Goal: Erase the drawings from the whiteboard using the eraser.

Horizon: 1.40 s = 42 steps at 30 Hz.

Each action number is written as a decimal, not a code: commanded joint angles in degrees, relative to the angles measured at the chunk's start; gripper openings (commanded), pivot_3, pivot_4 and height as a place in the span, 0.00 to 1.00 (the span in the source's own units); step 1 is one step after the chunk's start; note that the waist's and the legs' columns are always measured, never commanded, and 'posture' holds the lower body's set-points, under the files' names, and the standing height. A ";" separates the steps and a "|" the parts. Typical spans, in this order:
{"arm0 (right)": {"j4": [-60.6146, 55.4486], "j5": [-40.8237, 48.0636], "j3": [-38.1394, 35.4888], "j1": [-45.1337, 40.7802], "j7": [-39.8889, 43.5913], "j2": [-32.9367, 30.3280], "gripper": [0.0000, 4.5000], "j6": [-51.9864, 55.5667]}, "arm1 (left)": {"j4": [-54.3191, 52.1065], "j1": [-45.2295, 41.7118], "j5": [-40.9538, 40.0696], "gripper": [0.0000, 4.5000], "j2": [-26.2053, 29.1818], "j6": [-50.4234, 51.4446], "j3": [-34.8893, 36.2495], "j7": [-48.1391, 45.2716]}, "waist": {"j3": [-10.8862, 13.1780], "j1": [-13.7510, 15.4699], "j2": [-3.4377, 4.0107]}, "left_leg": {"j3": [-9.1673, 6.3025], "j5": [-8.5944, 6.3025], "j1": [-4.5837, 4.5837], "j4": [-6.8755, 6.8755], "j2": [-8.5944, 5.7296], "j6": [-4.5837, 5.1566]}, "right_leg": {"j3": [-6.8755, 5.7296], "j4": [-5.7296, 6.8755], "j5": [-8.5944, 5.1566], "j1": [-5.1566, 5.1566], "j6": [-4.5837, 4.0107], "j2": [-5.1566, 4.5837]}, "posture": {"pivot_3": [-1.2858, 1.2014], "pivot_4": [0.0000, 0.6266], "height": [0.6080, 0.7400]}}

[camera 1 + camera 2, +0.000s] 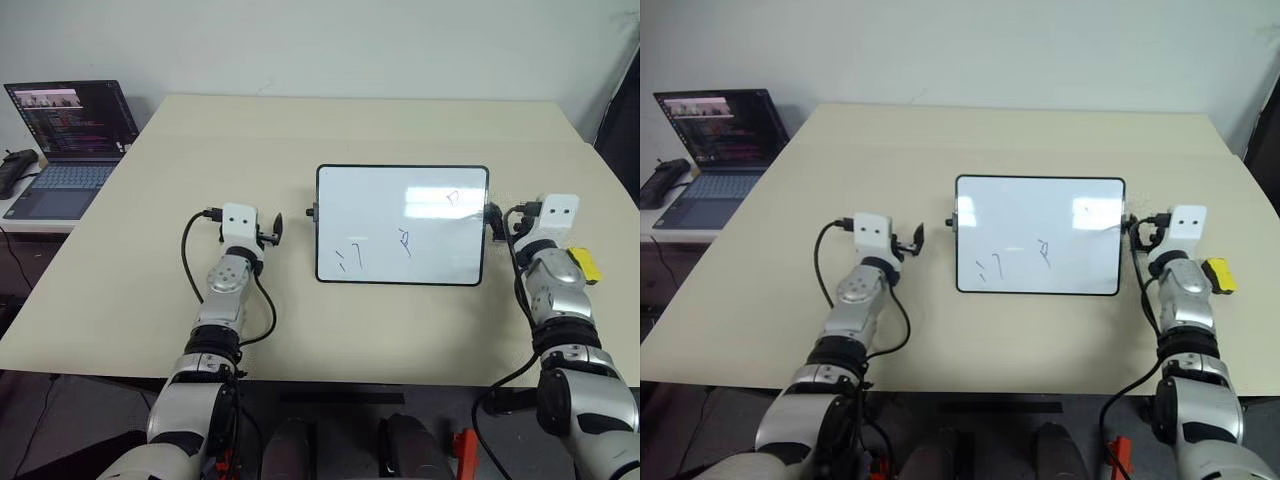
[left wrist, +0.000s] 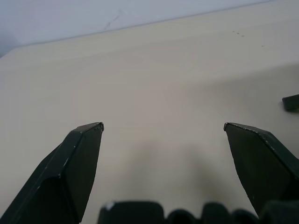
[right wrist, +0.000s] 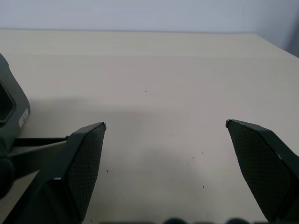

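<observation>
The whiteboard (image 1: 402, 225) stands at the middle of the beige table, glossy white with a thin black frame. Its drawings are small blue scribbles: one at the lower left (image 1: 350, 260), one near the centre (image 1: 404, 242), one at the upper right (image 1: 452, 200). The yellow eraser (image 1: 585, 265) lies on the table just right of my right forearm. My left gripper (image 2: 163, 126) hovers to the left of the board, open, with bare table between its fingers. My right gripper (image 3: 166, 125) stands open beside the board's right edge, holding nothing.
An open laptop (image 1: 70, 140) sits on a lower side table at the far left, with a black object (image 1: 15, 170) beside it. The beige table (image 1: 350, 130) stretches well beyond the board. A wall stands behind it.
</observation>
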 commanded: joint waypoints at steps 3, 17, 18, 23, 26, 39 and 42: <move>2.99 -1.33 0.24 -3.48 -0.83 -1.76 0.99 -2.86 | 1.81 -1.55 0.24 1.00 -0.01 -1.28 0.58 1.52 | 0.00 -0.06 0.00 | 0.01 0.00 0.02 0.00 0.00 0.00 | 0.01 0.03 0.00 0.00 0.00 0.00 | 0.52 0.24 1.00; 1.35 0.73 -1.51 -1.93 4.57 -6.07 0.99 -2.28 | -11.53 3.82 -5.58 1.00 5.01 2.36 1.35 -12.77 | 0.00 -0.11 0.00 | 0.01 0.00 0.01 -0.02 0.02 0.00 | 0.01 0.01 0.00 -0.01 -0.01 0.01 | 0.52 0.24 1.00; 0.63 0.64 -1.45 -1.21 4.28 -6.45 0.99 -1.74 | -12.68 4.40 -6.38 1.00 6.68 3.77 1.69 -14.85 | 0.00 -0.06 0.00 | 0.01 0.00 0.02 -0.02 0.02 0.00 | 0.00 0.01 0.00 -0.01 -0.01 0.01 | 0.52 0.24 1.00; -2.34 1.18 -1.64 0.34 5.12 -8.06 0.99 0.15 | -21.27 5.72 -11.86 1.00 13.40 11.71 1.76 -27.40 | 0.01 -0.34 0.02 | 0.01 0.00 0.01 -0.02 0.03 0.00 | 0.02 0.05 -0.01 -0.02 -0.02 0.02 | 0.52 0.24 1.00; -4.89 1.99 -2.13 1.28 5.36 -8.23 0.99 1.39 | -29.54 6.93 -18.01 1.00 15.91 19.15 1.46 -34.90 | 0.01 -0.32 0.01 | 0.01 0.00 0.01 0.00 0.02 0.00 | 0.03 0.04 -0.01 -0.01 -0.02 0.01 | 0.52 0.24 1.00; -7.56 7.83 -5.12 2.70 18.06 -18.50 0.99 13.47 | -52.10 4.29 -27.93 1.00 14.15 37.80 -10.93 -49.42 | 0.01 -0.01 0.02 | 0.02 0.00 0.02 0.00 0.03 0.01 | 0.03 0.02 -0.02 0.02 -0.03 0.01 | 0.52 0.24 1.00; -2.52 7.80 -5.69 1.82 20.45 -21.50 0.99 13.86 | -51.44 2.61 -26.84 1.00 10.97 37.28 -13.90 -49.88 | 0.01 0.00 0.01 | 0.02 0.00 0.03 0.03 0.02 0.01 | 0.02 0.02 -0.03 0.05 -0.03 0.02 | 0.52 0.24 1.00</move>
